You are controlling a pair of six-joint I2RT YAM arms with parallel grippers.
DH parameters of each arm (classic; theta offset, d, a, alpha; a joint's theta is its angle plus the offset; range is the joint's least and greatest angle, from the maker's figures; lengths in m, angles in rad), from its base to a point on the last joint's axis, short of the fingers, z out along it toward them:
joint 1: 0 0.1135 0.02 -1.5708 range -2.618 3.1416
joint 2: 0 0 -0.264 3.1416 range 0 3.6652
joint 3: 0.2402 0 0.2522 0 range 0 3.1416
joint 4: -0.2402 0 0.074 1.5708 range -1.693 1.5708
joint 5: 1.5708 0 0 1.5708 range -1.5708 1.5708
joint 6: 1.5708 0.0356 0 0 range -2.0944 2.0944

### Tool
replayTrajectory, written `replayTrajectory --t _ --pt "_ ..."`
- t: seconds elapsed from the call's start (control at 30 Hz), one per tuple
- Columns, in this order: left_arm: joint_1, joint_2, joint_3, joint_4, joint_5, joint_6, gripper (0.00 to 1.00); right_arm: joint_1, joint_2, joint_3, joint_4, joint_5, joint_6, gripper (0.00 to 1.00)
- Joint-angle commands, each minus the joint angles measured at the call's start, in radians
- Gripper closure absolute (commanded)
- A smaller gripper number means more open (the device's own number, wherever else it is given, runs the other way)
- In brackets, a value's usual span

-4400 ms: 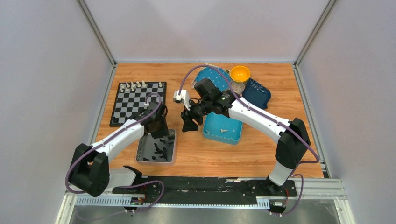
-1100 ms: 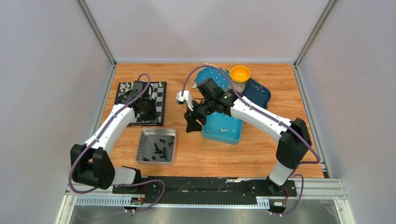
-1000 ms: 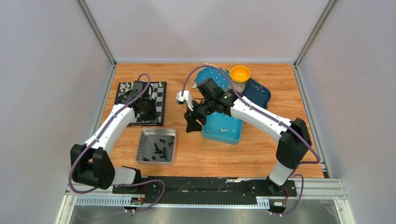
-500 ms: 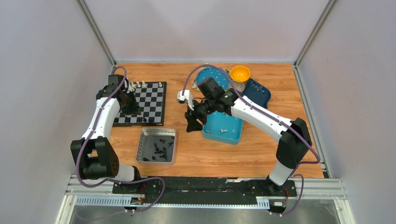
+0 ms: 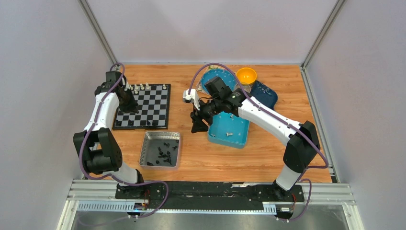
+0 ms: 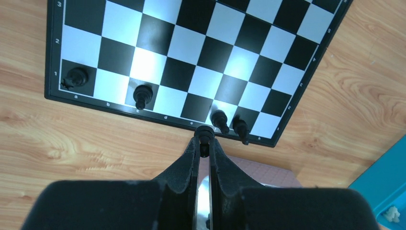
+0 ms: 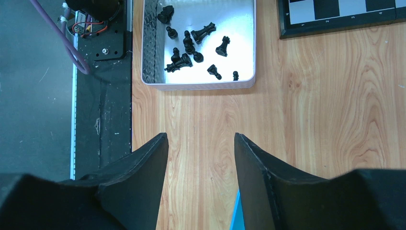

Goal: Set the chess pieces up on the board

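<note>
**Black chessman in a fingertip pinch, with neighbours close by**

Your left hand point(image 6: 205, 144) is clamped on a small black chessman point(image 6: 206, 131), held only at the very tips of its fingers. It hangs over the near edge of the flat black-and-white checkered chessboard point(image 6: 191, 48), which lies on the left side of the wooden bench point(image 5: 268, 158).

Four black chessmen already stand on the nearest rank. Two of these standing black chessmen point(image 6: 231, 124) are just beside your fingertips.

- **Knocking them over:** this is the main risk. If you descend at a slant or open wide on release, a finger could clip one.
- **A twist or drop:** the pinch is shallow, so the piece may do either if you move sharply. From the wrist view you cannot tell whether it hangs upright.
- **A bad landing:** set down tilted or across a line between squares, it will likely topple or roll off the border.
- **The far rank:** the arm's upper part sits near the row of cream-white chessmen point(image 5: 143, 87), so a wide swing could sweep them.

Your right hand point(image 7: 200, 139) hovers with its fingers apart and empty above bare bench. It is between the silver metal tray point(image 7: 198, 86), which holds loose black pieces point(image 7: 184, 52), and the blue square tray point(image 5: 237, 125).
</note>
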Motion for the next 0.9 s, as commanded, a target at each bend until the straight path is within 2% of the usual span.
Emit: replayTrajectory --t 0.0,0.87 --pt "0.023 0.038 0.066 0.009 -0.014 0.037 0.94 -0.01 -0.005 0.044 0.009 -0.033 0.002 0.43" --pt "0.15 0.219 0.146 0.061 -0.065 0.074 0.93 -0.018 0.011 0.045 0.009 -0.048 0.008 0.43"
